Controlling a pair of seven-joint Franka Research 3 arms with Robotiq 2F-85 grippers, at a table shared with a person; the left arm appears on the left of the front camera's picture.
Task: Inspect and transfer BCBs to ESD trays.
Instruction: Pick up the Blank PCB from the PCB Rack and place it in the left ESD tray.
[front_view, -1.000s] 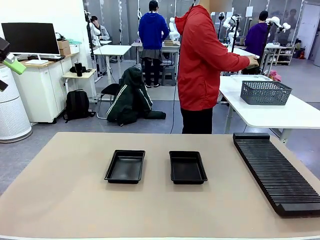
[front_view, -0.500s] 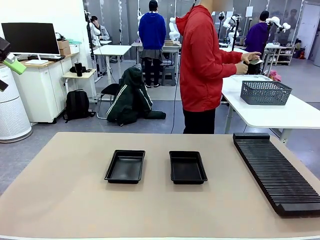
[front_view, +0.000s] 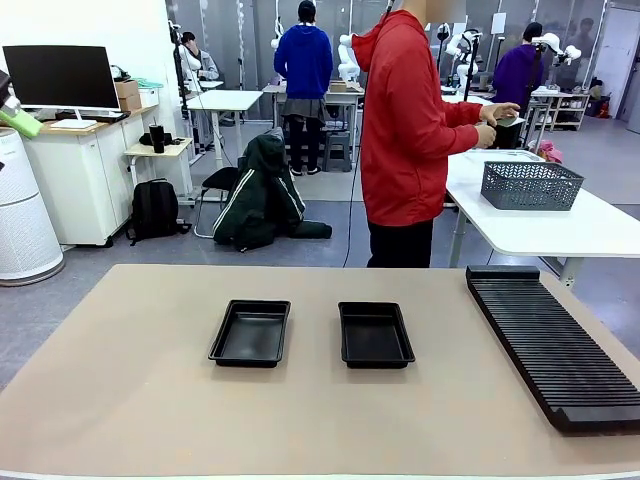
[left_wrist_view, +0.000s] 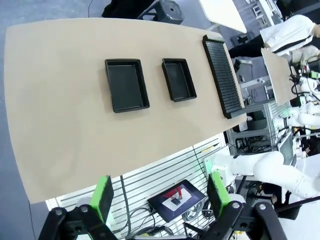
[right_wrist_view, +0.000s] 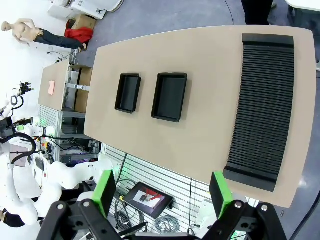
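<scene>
A tan table (front_view: 130, 400) lies far below both grippers. On it are a long ribbed rack (front_view: 550, 345) and, side by side, a black tray (front_view: 250, 332) and a second tray (front_view: 375, 334), whole floors showing. The left gripper (left_wrist_view: 161, 187) and right gripper (right_wrist_view: 161, 189) hang with fingers wide apart. Far beyond them, a person's hands (front_view: 487, 128) hold something small that I cannot make out.

— Anything legible from where you stand?
— No, not a word. The tablet screen (left_wrist_view: 176, 196) below the table's near edge shows a red and white picture, but it is far too small to read.
— And the white sheet (front_view: 498, 22) on the pole at the back?
— Blurred, so I can't tell. The monitor (front_view: 60, 75) is dark, and I make out no print on the trays (front_view: 250, 335) or the ribbed rack (front_view: 550, 345).
</scene>
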